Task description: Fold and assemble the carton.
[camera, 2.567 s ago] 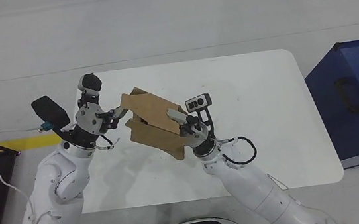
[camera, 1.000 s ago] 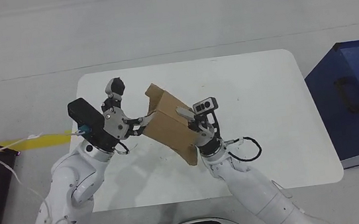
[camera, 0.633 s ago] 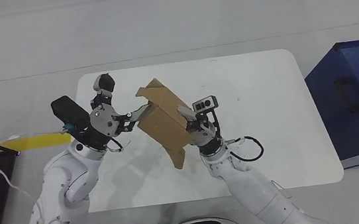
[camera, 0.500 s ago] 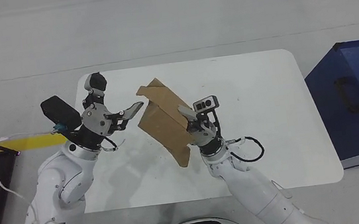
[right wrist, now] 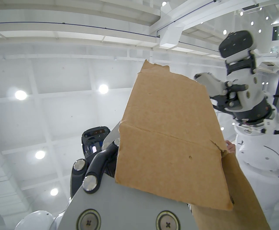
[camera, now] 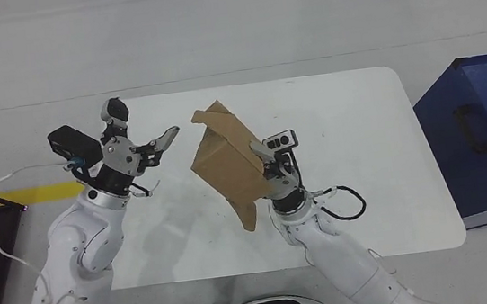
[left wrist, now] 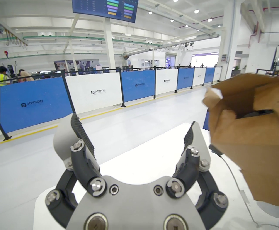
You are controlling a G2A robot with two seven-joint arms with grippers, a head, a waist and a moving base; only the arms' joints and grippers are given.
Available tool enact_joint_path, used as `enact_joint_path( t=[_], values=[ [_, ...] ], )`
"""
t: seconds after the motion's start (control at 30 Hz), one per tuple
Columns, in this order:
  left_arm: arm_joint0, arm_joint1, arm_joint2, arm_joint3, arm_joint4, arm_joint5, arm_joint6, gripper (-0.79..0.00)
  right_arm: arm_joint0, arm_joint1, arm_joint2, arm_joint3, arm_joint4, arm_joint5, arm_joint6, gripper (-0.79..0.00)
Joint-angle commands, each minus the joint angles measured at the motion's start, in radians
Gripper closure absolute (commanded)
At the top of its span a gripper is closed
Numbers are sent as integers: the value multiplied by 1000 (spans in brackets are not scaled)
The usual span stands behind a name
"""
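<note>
Carton (camera: 227, 167) only part-formed, flaps loose, held tilted above table (camera: 360, 139) by right gripper (camera: 260, 157) clamped on a panel; left gripper (left wrist: 133, 128) spread wide, just beside, empty; folding remains.

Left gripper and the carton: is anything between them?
No: in the top view, bare table lies between the open left gripper and the carton.

Printed logos on barrier panels (left wrist: 93, 85)
</note>
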Motion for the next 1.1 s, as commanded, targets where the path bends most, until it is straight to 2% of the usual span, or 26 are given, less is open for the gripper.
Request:
enact_joint_path(
  t=[0.0, 0.2, 0.37, 0.8, 1.07],
  values=[
    [-12, -1, 12, -10, -3, 26, -43, -785, -2, -1, -1, -2, 19, 8, 18, 0],
    [-73, -5, 65, -34, 18, 42, -137, -785, 1, -6, -6, 6, 21, 20, 32, 0],
    [-101, -6, 82, -62, -3, 10, -150, -785, -1, -8, -3, 12, -1, 13, 28, 0],
    [-25, 4, -3, -98, 0, -77, -140, -785, -22, -6, 27, 34, -66, -7, 2, 0],
    [-22, 6, -3, -106, 21, -94, -146, -785, -4, -6, 10, 53, -163, 24, -21, 0]
  ],
)
